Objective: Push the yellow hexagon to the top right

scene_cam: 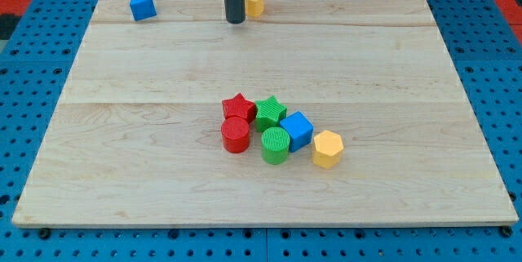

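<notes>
The yellow hexagon (327, 148) lies on the wooden board (147, 139), right of centre toward the view's bottom, at the right end of a cluster of blocks. My tip (236, 21) is near the view's top centre, far behind the cluster. It stands just left of a second yellow block (255, 2), partly hidden behind the rod. The yellow hexagon touches or nearly touches the blue cube (298, 130).
The cluster holds a red star (238, 107), a green star (270, 112), a red cylinder (235, 135) and a green cylinder (275, 145). A blue block (143, 6) sits at the top left. A blue pegboard surrounds the board.
</notes>
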Robot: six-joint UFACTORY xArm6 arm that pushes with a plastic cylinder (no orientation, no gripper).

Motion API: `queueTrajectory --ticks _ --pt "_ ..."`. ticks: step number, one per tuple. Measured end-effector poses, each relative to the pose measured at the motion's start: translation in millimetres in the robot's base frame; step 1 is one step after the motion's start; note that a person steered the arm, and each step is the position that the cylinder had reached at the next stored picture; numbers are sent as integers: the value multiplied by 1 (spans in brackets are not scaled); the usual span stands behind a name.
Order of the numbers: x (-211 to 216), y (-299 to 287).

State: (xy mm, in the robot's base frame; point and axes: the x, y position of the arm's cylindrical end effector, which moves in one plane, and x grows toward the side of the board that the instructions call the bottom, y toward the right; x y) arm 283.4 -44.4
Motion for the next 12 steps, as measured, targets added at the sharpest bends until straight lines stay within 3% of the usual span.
queueTrajectory --ticks 4,6,7,9,12 --pt "140 -59" --pt "243 -54" --pt "280 -13" --pt "273 86" --pt "244 179"
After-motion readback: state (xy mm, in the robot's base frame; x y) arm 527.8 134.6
